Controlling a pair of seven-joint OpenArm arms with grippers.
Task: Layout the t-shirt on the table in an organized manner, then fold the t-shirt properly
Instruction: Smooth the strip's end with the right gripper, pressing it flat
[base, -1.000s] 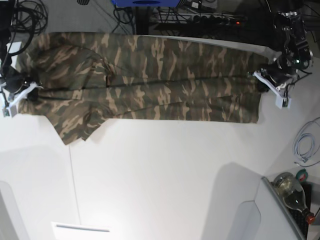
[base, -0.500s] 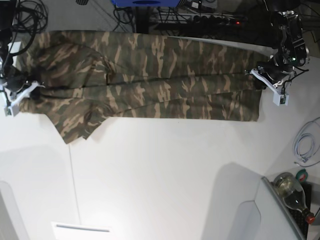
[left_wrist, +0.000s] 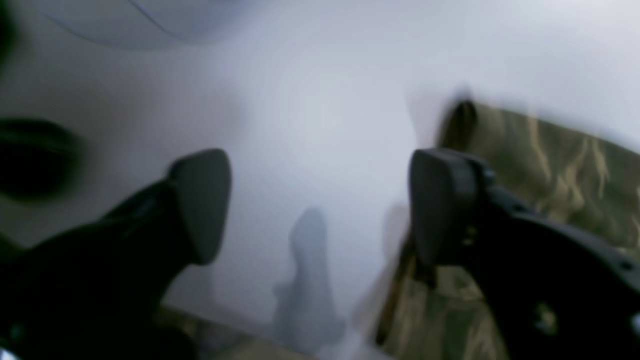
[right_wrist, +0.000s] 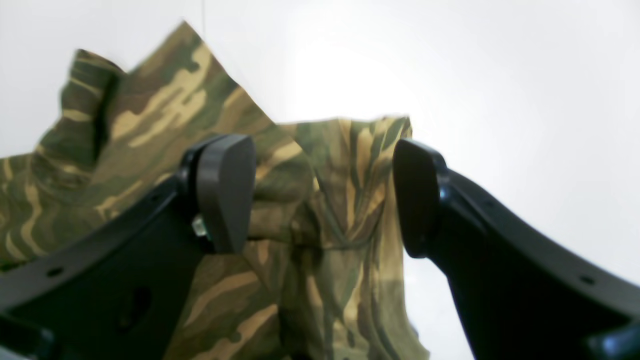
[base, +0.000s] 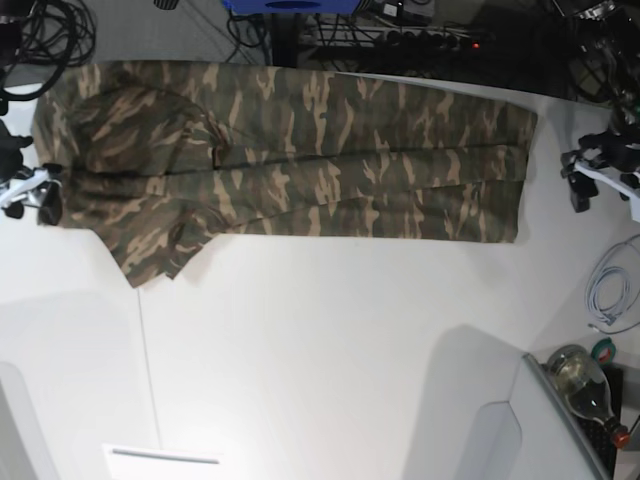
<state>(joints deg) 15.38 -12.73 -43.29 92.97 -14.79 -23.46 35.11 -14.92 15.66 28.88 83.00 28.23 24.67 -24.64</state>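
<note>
The camouflage t-shirt lies as a long folded band across the far part of the white table, with a sleeve flap hanging toward the front at its left. My left gripper is off the shirt's right end, open over bare table. The left wrist view is blurred: the left gripper has its fingers wide apart, and the t-shirt edge shows behind the right finger. My right gripper stands open at the shirt's left end. In its own view the right gripper has the loose t-shirt lying under its spread fingers.
A glass bottle and a coil of white cable sit at the right front. A grey panel rises at the front right and a white block at the front left. Dark cables run behind the table's far edge.
Both grippers have opened and let go of the shirt's ends. The left arm has drawn away to the right, off the cloth; the right one has shifted slightly left.
</note>
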